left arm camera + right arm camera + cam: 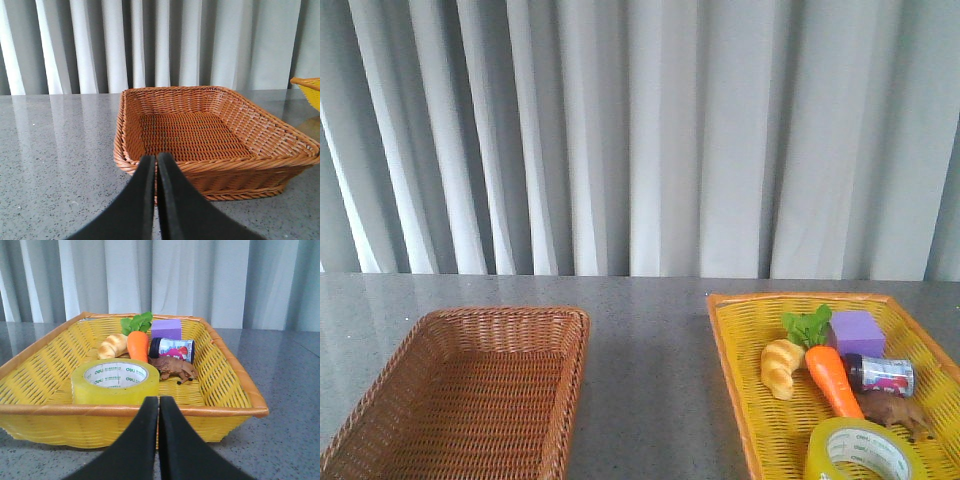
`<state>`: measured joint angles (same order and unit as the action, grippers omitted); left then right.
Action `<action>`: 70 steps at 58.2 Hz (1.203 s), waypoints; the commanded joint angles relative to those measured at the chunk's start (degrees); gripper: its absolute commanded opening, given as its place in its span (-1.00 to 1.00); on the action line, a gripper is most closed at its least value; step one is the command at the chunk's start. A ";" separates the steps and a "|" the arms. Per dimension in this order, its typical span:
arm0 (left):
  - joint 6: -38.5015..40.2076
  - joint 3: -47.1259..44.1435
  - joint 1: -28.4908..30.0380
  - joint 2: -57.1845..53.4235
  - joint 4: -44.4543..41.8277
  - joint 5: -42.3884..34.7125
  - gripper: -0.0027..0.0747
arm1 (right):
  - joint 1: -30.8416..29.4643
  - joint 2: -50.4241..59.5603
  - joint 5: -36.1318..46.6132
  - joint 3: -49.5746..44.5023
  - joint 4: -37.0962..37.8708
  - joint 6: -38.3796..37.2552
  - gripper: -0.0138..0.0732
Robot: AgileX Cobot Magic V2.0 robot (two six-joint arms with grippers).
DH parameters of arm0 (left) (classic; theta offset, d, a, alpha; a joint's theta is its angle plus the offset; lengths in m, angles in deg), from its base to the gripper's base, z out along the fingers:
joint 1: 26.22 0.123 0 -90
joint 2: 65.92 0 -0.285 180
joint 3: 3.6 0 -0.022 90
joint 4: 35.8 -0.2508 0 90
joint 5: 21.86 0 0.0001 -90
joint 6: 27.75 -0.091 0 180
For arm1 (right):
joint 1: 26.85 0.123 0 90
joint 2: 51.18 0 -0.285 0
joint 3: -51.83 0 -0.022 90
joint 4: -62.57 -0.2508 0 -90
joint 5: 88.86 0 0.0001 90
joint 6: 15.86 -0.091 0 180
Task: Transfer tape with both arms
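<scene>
We're at the start, nothing transferred yet as far as we can judge: the tape (115, 382) lies flat in the near end of the yellow basket (227, 365), untouched, and the brown wicker basket (280, 142) shows nothing inside in either the front or the left wrist view. Left gripper (154, 162) has its jaws pressed together, holding nothing, hanging just short of the brown basket's near rim. Right gripper (158, 402) likewise has jaws pressed together with nothing between them, lined up just outside the yellow basket's near wall, the tape right behind that wall. Neither arm shows in the front view. We read everything as still to do: open the right jaws, pick the roll, hand over to the left arm mid-surface, then presumably drop it in the brown basket; that destination is our guess. Other contents of the yellow basket: toy carrot (137, 343) with green leaves, croissant (111, 345), purple block (166, 329), a small can (172, 349) lying on its side, and a brown animal figure (173, 367) just beside the tape. Both baskets sit well apart on the grey speckled surface (650, 380). Writing: the tape's white core carries a green "deli" logo repeated around the ring; the smaller print is unreadable. The can label is pink and red, text too small to make out.
</scene>
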<state>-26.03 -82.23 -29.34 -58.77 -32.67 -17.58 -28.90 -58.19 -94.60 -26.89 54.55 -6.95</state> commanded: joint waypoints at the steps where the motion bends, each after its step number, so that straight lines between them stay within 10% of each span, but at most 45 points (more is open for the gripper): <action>1: 0.33 0.45 0.18 -0.90 0.15 -4.28 -0.95 | -0.33 0.33 4.50 -0.26 -0.03 0.52 -0.70; 70: 0.27 5.18 0.18 -0.82 0.15 -10.50 -0.95 | -0.33 0.33 6.83 2.00 -3.27 -1.07 -0.70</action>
<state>-26.03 -81.53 -29.34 -58.77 -32.67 -20.67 -28.90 -58.19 -92.82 -26.89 52.72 -7.65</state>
